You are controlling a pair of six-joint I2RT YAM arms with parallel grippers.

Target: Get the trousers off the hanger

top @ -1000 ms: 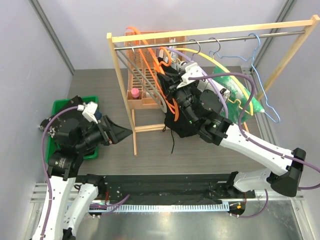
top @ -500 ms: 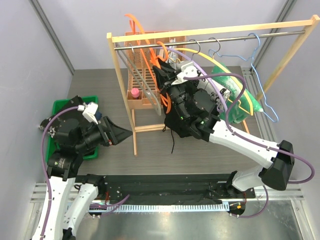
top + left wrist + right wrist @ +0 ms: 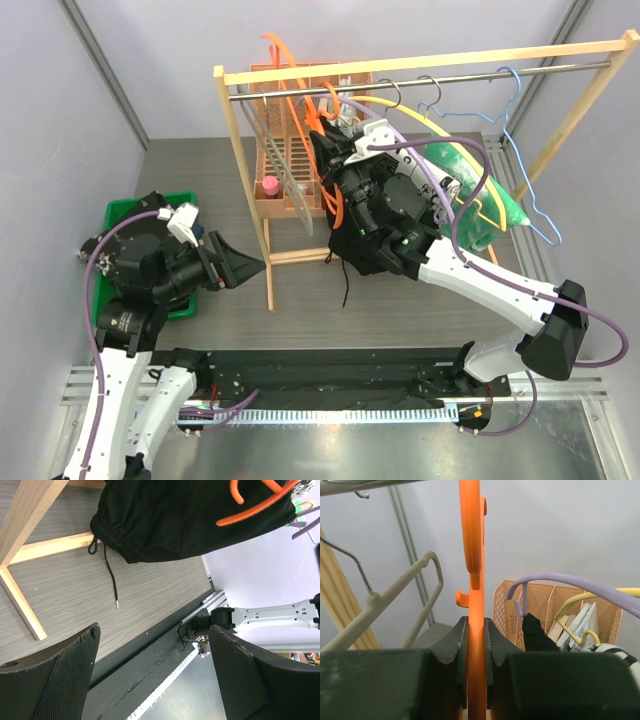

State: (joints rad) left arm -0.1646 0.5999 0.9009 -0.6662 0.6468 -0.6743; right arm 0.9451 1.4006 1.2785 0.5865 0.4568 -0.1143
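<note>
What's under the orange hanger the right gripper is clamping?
A black garment with a dangling drawstring hangs below the orange hanger; the right gripper and arm hide how it attaches.

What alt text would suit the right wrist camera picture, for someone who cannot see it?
The right gripper is shut on an orange hanger that runs straight up the middle. A beige hanger hangs to its left; a purple hanger, a yellow hanger and a peach basket show to its right.
</note>
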